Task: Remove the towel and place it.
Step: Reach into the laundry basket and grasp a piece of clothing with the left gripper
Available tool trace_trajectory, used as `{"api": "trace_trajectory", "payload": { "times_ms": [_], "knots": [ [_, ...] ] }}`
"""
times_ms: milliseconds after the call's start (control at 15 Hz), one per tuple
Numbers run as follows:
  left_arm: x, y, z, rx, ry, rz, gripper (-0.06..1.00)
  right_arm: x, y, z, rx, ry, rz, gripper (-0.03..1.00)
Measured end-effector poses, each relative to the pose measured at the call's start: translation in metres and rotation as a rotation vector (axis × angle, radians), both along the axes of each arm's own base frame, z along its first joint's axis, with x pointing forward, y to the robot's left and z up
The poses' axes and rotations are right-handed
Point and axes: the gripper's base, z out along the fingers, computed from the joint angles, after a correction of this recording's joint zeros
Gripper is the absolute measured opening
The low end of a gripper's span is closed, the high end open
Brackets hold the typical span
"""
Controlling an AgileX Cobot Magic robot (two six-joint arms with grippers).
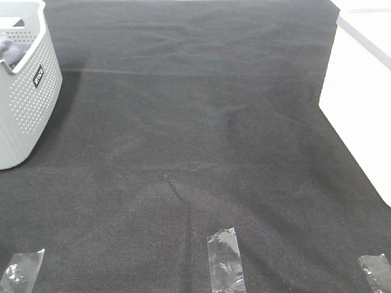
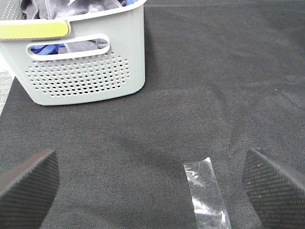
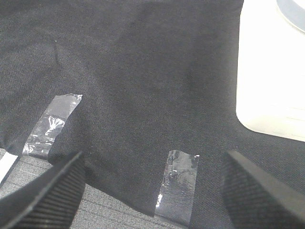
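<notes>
Both claws wide open, nothing held: left claw (image 2: 151, 188) and right claw (image 3: 152, 191) hang over the black tabletop (image 1: 201, 134). The towel (image 2: 90, 5) looks bundled in the basket (image 2: 86, 71) beside a blue cloth (image 2: 47, 49). A careless grab could snag both, or drag the basket.

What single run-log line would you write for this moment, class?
left pincer: open, empty | right pincer: open, empty | grey-lavender cloth towel: bunched inside pale grey perforated plastic basket, untouched

Table cover (image 1: 195, 134): black, matt, woven cloth. Basket (image 1: 24, 116): grey, perforated, smooth plastic. Tape strips (image 1: 225, 259): clear, glossy, wrinkled.
</notes>
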Motion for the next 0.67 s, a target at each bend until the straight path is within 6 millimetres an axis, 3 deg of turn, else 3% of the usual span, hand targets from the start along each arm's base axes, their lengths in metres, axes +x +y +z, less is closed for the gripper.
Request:
{"api": "trace_trajectory", "payload": {
  "times_ms": [133,333,533,667],
  "knots": [
    [0.003,0.002,0.003,0.098,0.024,-0.021,0.99,0.000,0.000,0.000,0.000,0.000,0.000,0.77],
    [0.027,0.006,0.040,0.386,0.170,-0.137,0.99,0.000,0.000,0.000,0.000,0.000,0.000,0.77],
    [0.081,0.017,0.064,0.702,0.354,-0.195,0.99,0.000,0.000,0.000,0.000,0.000,0.000,0.77],
    [0.121,0.020,0.079,0.821,0.435,-0.232,0.99,0.000,0.000,0.000,0.000,0.000,0.000,0.77]
  ]
}}
